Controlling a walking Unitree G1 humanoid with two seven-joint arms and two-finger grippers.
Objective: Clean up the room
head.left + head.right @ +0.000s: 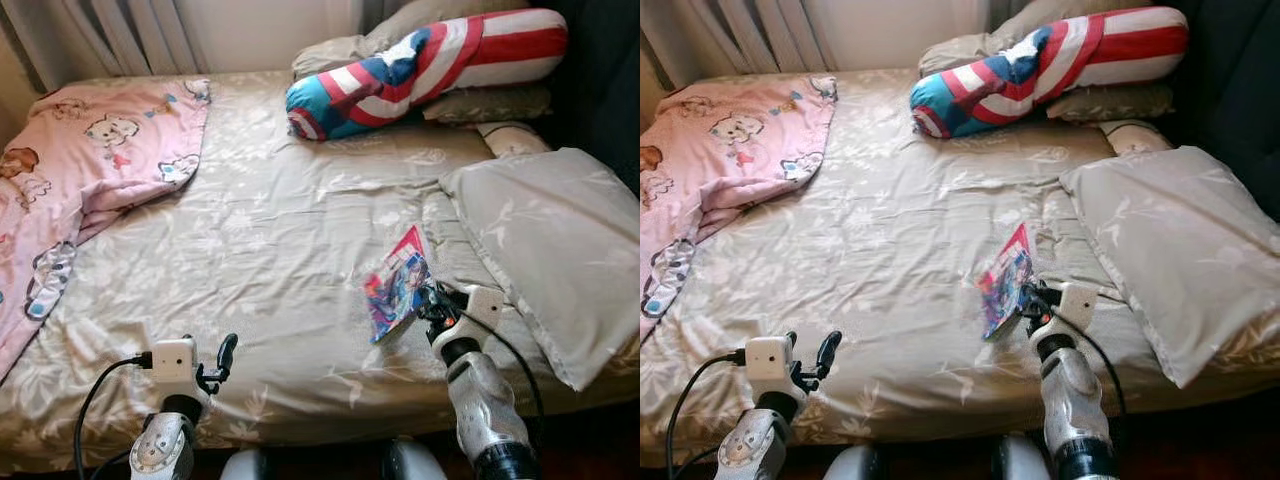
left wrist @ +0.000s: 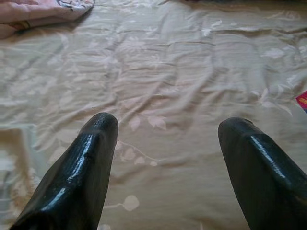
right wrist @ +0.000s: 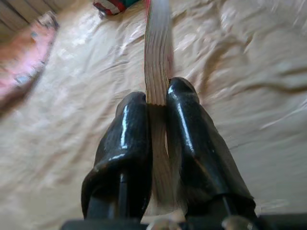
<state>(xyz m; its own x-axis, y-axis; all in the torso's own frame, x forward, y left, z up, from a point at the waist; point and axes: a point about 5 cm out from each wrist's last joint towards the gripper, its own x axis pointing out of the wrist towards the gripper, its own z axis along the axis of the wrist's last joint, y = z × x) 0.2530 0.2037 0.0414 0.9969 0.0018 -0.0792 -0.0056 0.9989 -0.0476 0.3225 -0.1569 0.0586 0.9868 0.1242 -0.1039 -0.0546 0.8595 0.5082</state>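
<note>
Nearest the head camera, at about five o'clock in its view, the right gripper (image 1: 432,303) is clamped on the lower edge of a thin, colourful comic-style picture book (image 1: 396,284); the right wrist view shows its two black fingers (image 3: 132,139) pressed against either side of the book's page edges, so the hold looks firm. The book is tilted up off the beige floral bedsheet (image 1: 270,240), though whether its far corner touches the sheet is hard to tell from here. At seven o'clock the left gripper (image 1: 222,362) hovers well above the near edge of the bed with its fingers spread well apart and nothing between them. As for progress, I judge the tidying to be at an early stage: one loose item is in hand but has not yet been put anywhere. Left on the bed are a crumpled pink cartoon-print blanket (image 1: 80,160) at ten o'clock, a long red, white and blue shield-patterned bolster pillow (image 1: 420,65) at one o'clock, and a beige floral pillow (image 1: 555,240) lying askew at three o'clock, all of which probably need straightening or folding.
</note>
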